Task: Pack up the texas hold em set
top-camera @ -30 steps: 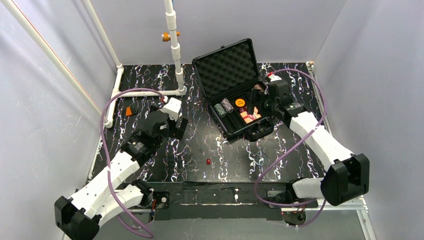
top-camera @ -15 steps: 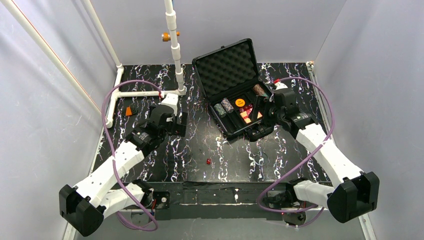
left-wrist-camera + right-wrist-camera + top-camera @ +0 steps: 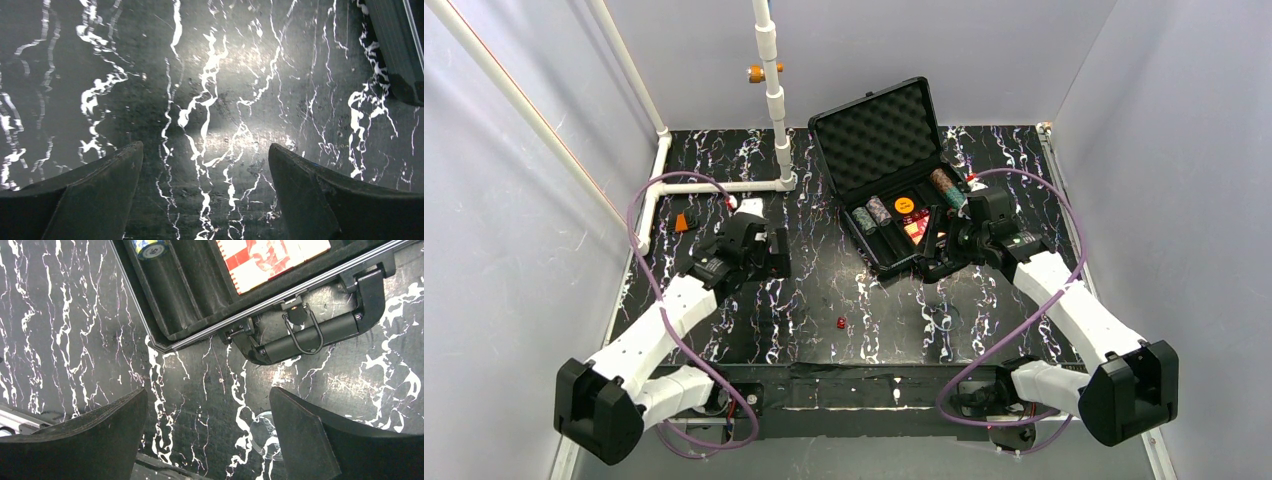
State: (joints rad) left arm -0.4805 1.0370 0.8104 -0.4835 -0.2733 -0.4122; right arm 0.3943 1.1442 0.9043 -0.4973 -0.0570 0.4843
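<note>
The black case (image 3: 879,130) lies open at the back right of the table, its foam lid up. Its base holds chip stacks (image 3: 871,214), another chip stack (image 3: 946,187) at the right end, an orange disc (image 3: 903,204), small red dice (image 3: 911,218) and the red-yellow card box (image 3: 921,230). One red die (image 3: 841,322) lies on the table. My right gripper (image 3: 932,255) is open and empty over the case's front edge; the right wrist view shows the case handle (image 3: 305,340), the card box (image 3: 270,257) and my right gripper (image 3: 207,392). My left gripper (image 3: 774,255) is open and empty over bare table, as the left wrist view shows (image 3: 205,150).
A clear disc (image 3: 265,435) lies on the table by my right finger. A white pipe frame (image 3: 774,100) stands at the back left, with a small orange-and-black object (image 3: 684,222) near it. A case corner (image 3: 400,50) shows in the left wrist view.
My right gripper has drawn back out of the case toward its front edge, leaving a chip stack at the right end. My left arm has shifted slightly nearer.
</note>
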